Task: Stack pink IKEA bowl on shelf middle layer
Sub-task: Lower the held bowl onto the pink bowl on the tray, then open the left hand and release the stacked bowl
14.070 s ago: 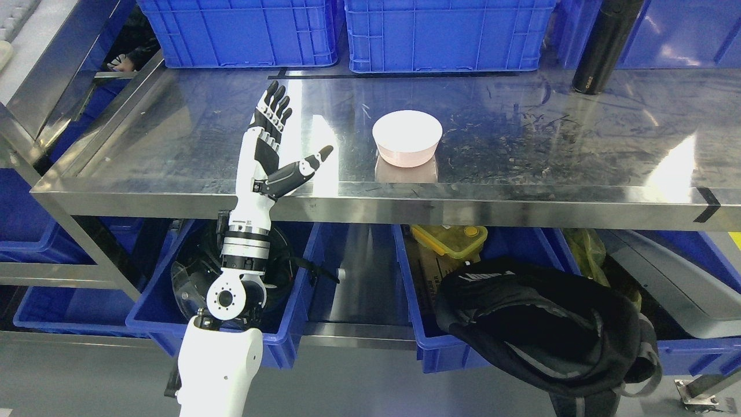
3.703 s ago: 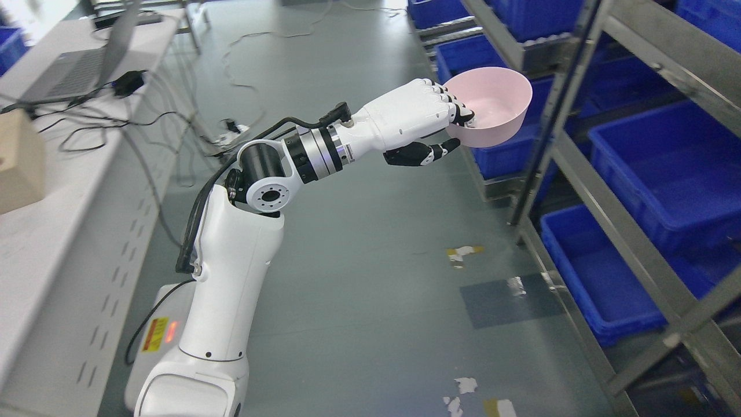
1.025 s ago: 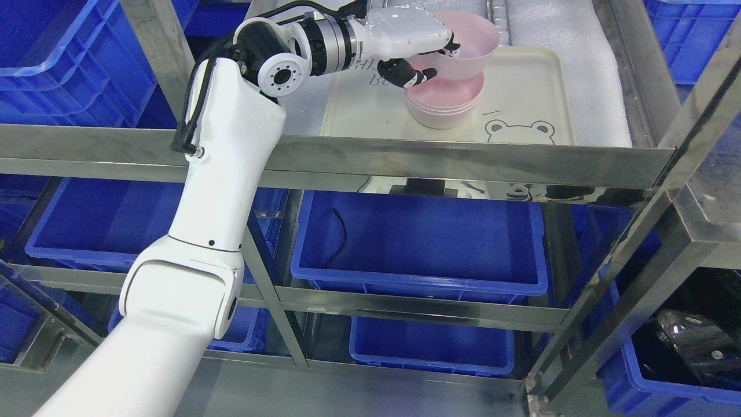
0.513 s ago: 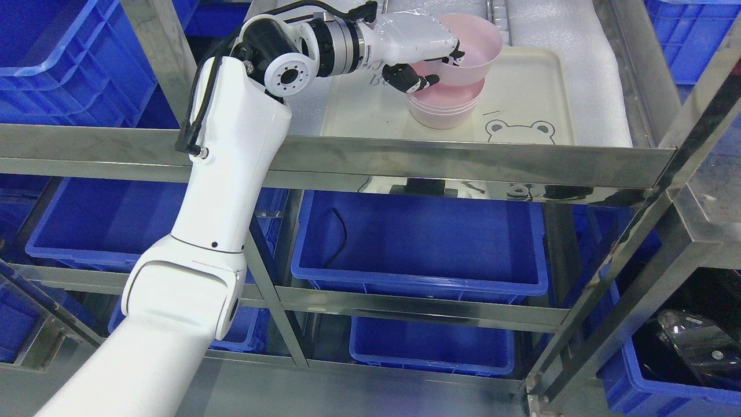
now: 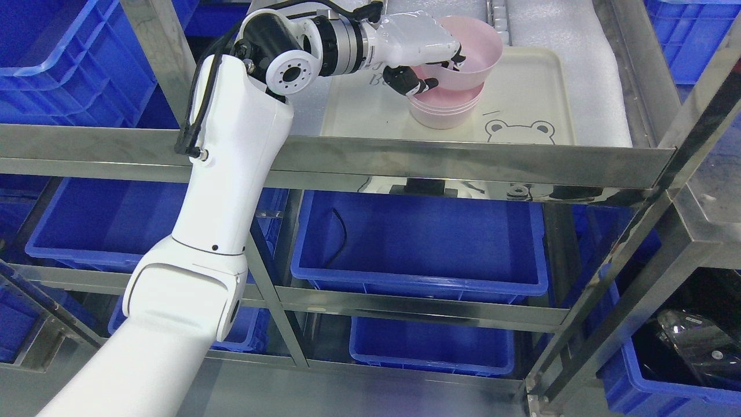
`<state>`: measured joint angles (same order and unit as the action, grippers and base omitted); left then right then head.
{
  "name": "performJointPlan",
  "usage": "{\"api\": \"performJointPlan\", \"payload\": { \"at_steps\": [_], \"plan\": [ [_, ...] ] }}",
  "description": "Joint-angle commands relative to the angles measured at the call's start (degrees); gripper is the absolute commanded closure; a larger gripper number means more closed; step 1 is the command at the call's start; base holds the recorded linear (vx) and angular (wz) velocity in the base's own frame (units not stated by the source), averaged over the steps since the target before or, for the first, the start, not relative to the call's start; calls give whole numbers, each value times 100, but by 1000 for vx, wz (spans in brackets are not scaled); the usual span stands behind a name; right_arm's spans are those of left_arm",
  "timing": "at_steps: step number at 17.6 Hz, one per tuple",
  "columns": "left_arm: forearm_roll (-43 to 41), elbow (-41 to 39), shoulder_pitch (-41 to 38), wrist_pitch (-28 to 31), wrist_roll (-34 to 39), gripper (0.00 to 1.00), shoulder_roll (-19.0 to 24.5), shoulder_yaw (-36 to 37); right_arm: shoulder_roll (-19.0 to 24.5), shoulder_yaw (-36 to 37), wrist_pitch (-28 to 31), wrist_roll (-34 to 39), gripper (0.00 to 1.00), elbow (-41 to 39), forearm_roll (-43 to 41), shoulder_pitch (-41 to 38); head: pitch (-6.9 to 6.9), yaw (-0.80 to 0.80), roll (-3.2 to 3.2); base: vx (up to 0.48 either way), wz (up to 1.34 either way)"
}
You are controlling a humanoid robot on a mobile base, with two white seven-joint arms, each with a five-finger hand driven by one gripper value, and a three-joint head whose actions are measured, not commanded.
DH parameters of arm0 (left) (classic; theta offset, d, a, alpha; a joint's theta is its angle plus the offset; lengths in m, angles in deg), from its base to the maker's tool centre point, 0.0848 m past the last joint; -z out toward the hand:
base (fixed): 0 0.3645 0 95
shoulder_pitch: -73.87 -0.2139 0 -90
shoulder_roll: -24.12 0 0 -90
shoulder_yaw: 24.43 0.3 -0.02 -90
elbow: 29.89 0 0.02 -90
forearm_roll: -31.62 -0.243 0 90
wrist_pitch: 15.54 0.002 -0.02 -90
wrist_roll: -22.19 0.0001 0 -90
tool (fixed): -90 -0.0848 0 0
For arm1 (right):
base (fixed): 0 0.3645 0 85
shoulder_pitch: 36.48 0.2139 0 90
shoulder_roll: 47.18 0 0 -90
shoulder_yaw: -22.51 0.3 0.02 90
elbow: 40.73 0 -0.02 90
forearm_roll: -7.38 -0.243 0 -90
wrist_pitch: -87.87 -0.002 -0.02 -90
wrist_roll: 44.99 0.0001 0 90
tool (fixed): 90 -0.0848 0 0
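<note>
The left hand (image 5: 425, 55) grips the near-left rim of the pink bowl (image 5: 469, 51), fingers hooked inside and thumb pressing the outer wall; the bowl tilts, its low side dipping into the stack of pink bowls (image 5: 443, 110) directly beneath (contact cannot be confirmed); the stack sits on the cream tray (image 5: 532, 92) on the shelf; the held bowl looks smooth, matte, empty.

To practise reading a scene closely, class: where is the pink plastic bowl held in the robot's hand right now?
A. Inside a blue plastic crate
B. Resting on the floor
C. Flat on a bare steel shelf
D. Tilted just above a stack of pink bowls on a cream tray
D: the left hand grips the tilted pink plastic bowl over the stack of pink bowls on the cream tray.
</note>
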<state>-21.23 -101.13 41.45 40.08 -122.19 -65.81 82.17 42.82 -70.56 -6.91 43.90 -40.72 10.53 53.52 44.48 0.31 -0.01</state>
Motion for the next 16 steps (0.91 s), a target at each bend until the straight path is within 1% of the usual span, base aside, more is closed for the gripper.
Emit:
{"api": "performJointPlan", "payload": {
  "at_steps": [1,5,8,10,11,13,14,16],
  "plan": [
    [29,-408,-186,10,-134,98,92,-7,-100,-1,3,-39,0,-100,2,-132,0,0,0,0,0],
    [38,-461,-204,10,-223,97,92,-156,-100,-1,3,-39,0,-100,2,-132,0,0,0,0,0],
    [73,-452,-186,10,-223,96,177,-323,-100,-1,3,-39,0,-100,2,-132,0,0,0,0,0],
    [65,-435,-177,2,-205,93,177,-403,-100,-1,3,-39,0,-100,2,-132,-1,0,0,0,0],
    [65,-426,-195,-7,-188,88,186,-403,-100,-1,3,-39,0,-100,2,-132,0,0,0,0,0],
    [47,-426,-213,-42,-161,67,194,-368,-100,-1,3,-39,0,-100,2,-132,0,0,0,0,0],
    [47,-426,-213,-51,-161,58,203,-333,-100,-1,3,-39,0,-100,2,-132,0,0,0,0,0],
    [38,-417,-283,-60,-161,55,195,-324,-100,-1,3,-39,0,-100,2,-132,0,0,0,0,0]
  ]
}}
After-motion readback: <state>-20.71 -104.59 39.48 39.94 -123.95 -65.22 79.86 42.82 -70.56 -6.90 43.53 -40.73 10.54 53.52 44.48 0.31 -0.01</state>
